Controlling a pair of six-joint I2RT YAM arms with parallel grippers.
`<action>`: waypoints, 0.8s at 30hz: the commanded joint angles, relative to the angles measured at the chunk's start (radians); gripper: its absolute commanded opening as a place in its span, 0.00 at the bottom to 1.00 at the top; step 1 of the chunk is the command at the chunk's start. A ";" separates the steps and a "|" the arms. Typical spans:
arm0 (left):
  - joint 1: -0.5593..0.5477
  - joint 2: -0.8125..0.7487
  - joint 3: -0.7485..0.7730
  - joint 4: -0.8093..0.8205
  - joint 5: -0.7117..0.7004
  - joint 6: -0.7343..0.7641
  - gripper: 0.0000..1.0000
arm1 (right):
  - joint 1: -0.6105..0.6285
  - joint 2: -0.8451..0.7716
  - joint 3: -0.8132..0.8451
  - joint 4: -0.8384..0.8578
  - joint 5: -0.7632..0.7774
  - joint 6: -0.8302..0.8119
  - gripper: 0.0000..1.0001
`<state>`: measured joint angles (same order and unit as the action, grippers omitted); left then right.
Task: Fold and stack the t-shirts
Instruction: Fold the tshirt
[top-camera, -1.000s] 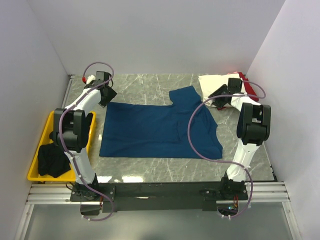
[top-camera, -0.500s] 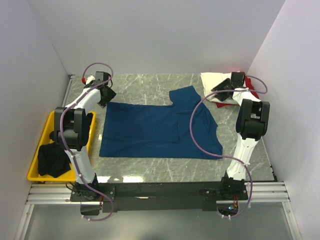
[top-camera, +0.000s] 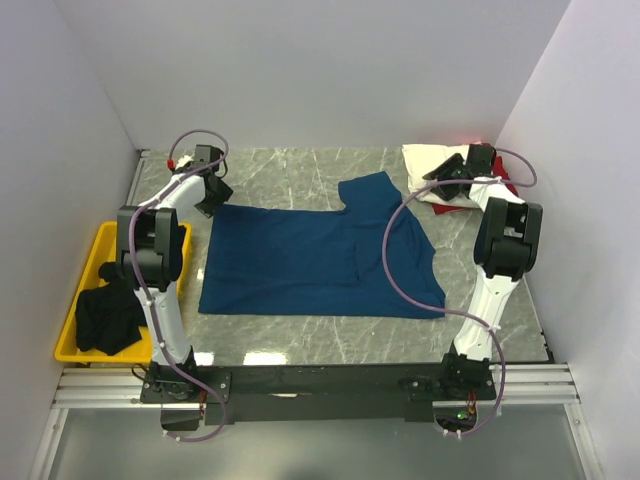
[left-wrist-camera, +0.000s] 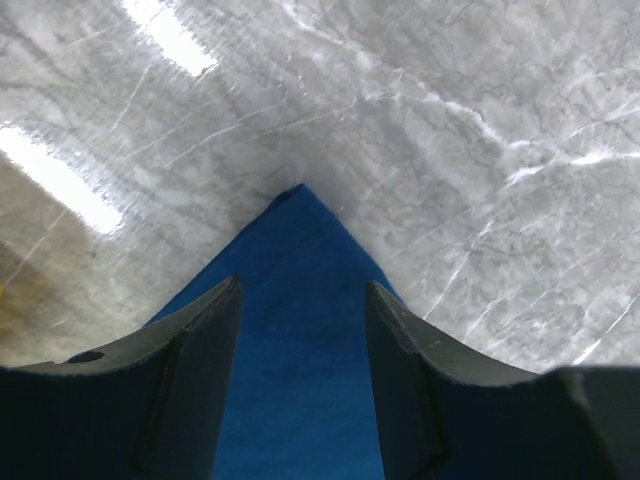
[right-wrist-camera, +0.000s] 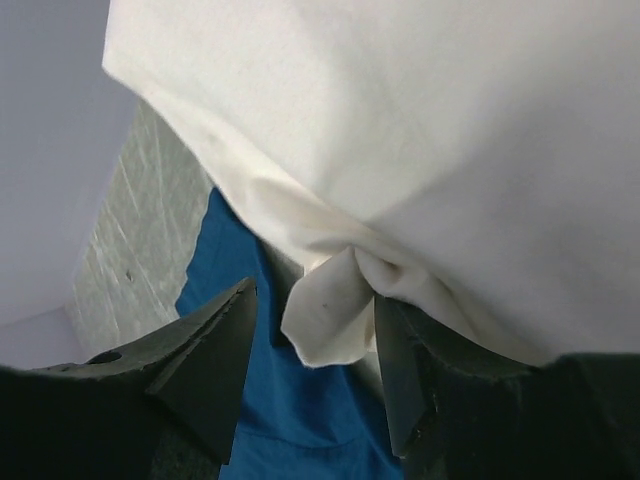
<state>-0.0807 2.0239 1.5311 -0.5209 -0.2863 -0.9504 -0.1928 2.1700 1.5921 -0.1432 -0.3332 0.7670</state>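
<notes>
Right gripper (right-wrist-camera: 312, 300) is still at the white t-shirt (right-wrist-camera: 420, 130) beside the navy-blue t-shirt, jaws parted. Left gripper (left-wrist-camera: 302, 290), wide, straddles the navy corner; folding likely waits

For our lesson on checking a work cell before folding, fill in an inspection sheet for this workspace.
Surface: grey marble table, glossy.
Job's things: blue t-shirt spread flat mid-table; white t-shirt folded at far right, red t-shirt showing beside it; black t-shirts in the yellow bin at left.
Clutter: nothing seen.
Grippers: left gripper open, fingers either side of the blue t-shirt's far-left corner; right gripper open at the white t-shirt's edge.
Cables: purple cables loop off both arms; the right one hangs over the blue t-shirt.
Surroundings: plain white walls; metal rail at the near edge.
</notes>
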 joint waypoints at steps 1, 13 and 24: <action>0.002 0.015 0.069 -0.011 -0.014 -0.021 0.57 | 0.009 -0.111 -0.037 0.080 -0.058 -0.037 0.58; -0.028 0.085 0.178 -0.108 -0.100 -0.083 0.53 | 0.142 -0.107 0.067 -0.015 -0.072 -0.138 0.59; -0.037 0.137 0.224 -0.159 -0.162 -0.116 0.45 | 0.181 0.066 0.223 -0.127 -0.006 -0.196 0.57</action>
<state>-0.1131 2.1513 1.7061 -0.6559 -0.4007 -1.0439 -0.0135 2.1963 1.7744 -0.2173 -0.3725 0.6079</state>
